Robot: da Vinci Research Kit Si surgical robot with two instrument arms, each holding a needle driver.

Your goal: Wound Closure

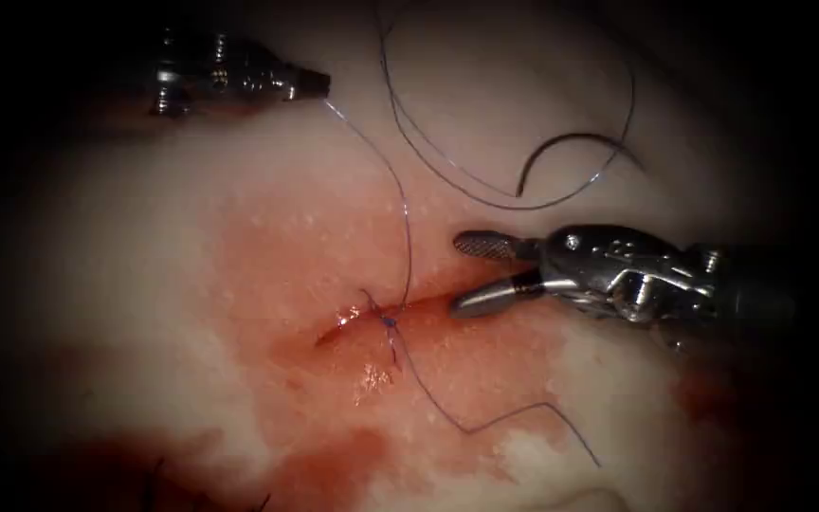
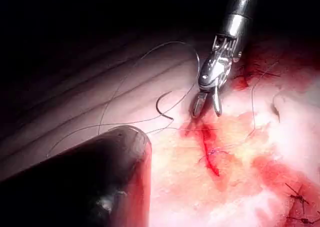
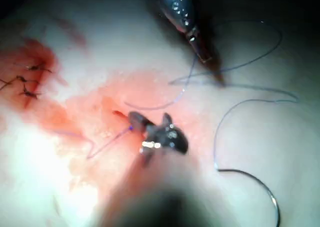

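The cut [image 1: 345, 322] runs across the reddened tissue [image 1: 267, 218], with a dark thread knot [image 1: 389, 322] on it. My left tool [image 1: 322, 83] sits at the upper left, shut on the thread [image 1: 400, 190], which runs down to a loose end. My right tool [image 1: 457, 275] is open and holds nothing, its jaws just right of the knot at the cut's right end. The curved needle [image 1: 571, 144] lies free on the tissue to the upper right, not in the tissue; it also appears as needle [image 2: 162, 104] and needle [image 3: 255, 184]. A thread tail [image 1: 523, 412] trails toward the lower right.
Slack thread loops [image 1: 447, 161] across the pale tissue above the right tool. Red fluid [image 1: 324, 465] pools at the lower edge. Older dark stitches [image 3: 25, 82] sit off to one side, seen also as stitches [image 2: 300, 197].
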